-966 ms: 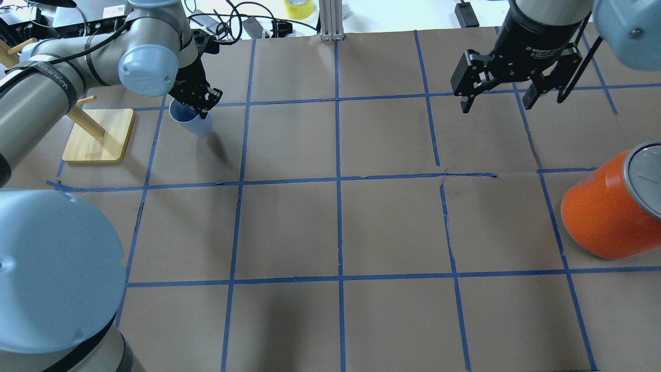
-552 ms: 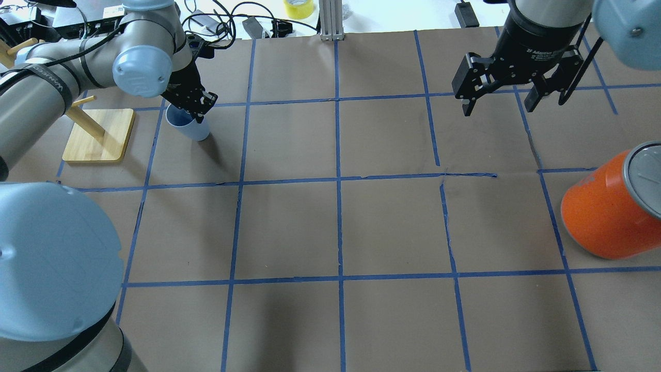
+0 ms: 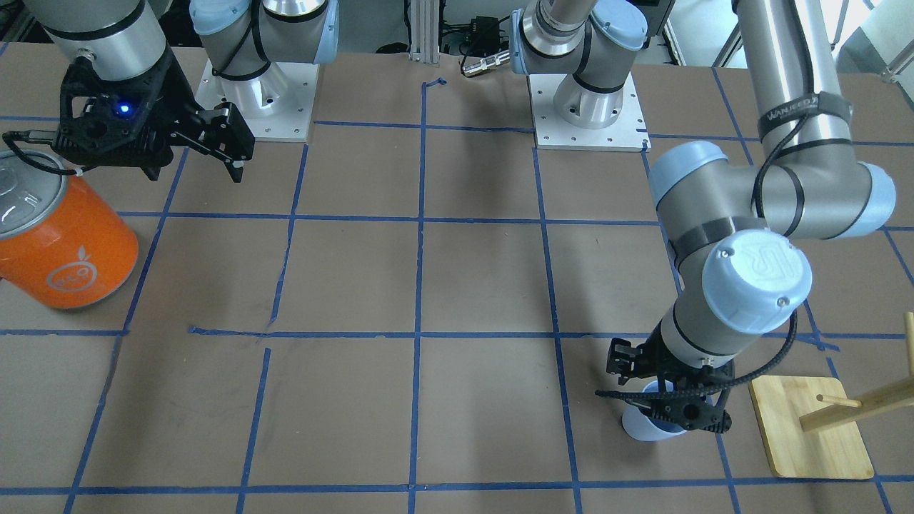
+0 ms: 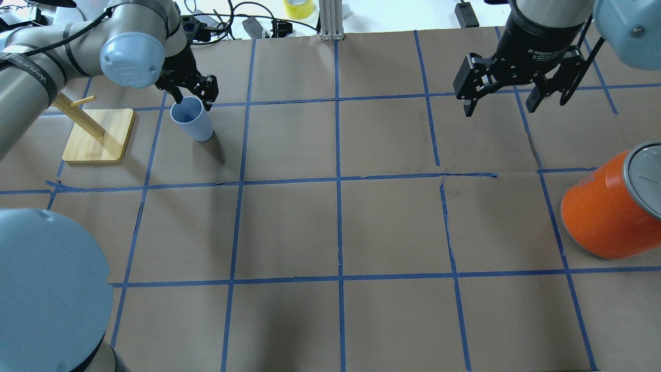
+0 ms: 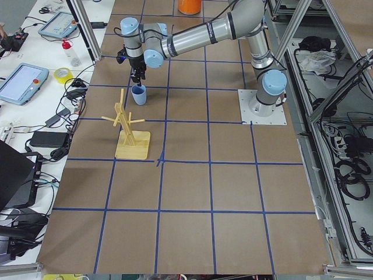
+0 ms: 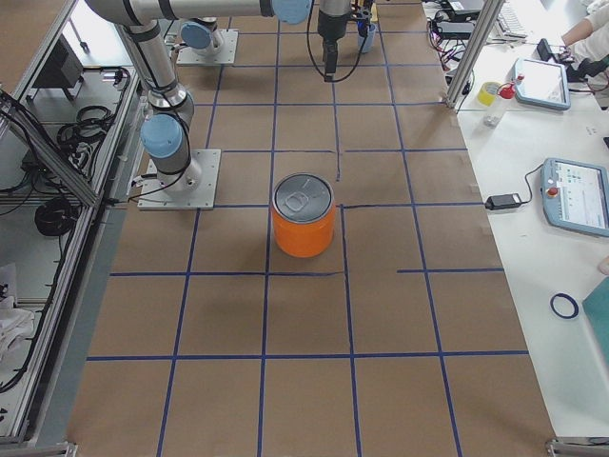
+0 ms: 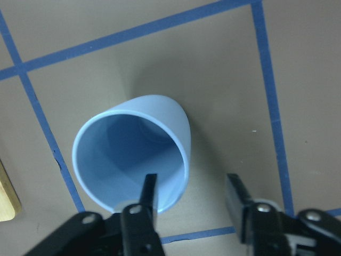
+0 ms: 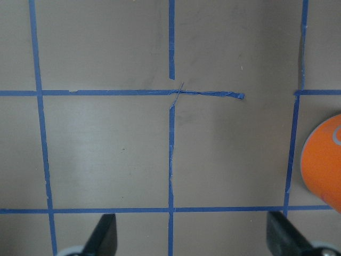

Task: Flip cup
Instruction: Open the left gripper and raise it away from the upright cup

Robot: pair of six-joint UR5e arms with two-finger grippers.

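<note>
The pale blue cup stands upright, mouth up, on the brown table at the far left; it also shows in the front view and the left side view. My left gripper is open just above its rim. In the left wrist view the gripper has one finger over the cup's inside and the other outside, straddling the wall with a gap. My right gripper is open and empty, high over the far right of the table.
A wooden peg rack stands on its base just left of the cup. A large orange can with a silver lid stands at the right edge, below the right gripper. Blue tape lines grid the table.
The cup was tilted in the shut left gripper; now it stands upright and the left gripper has opened and drawn back a little. The right arm has barely moved.
</note>
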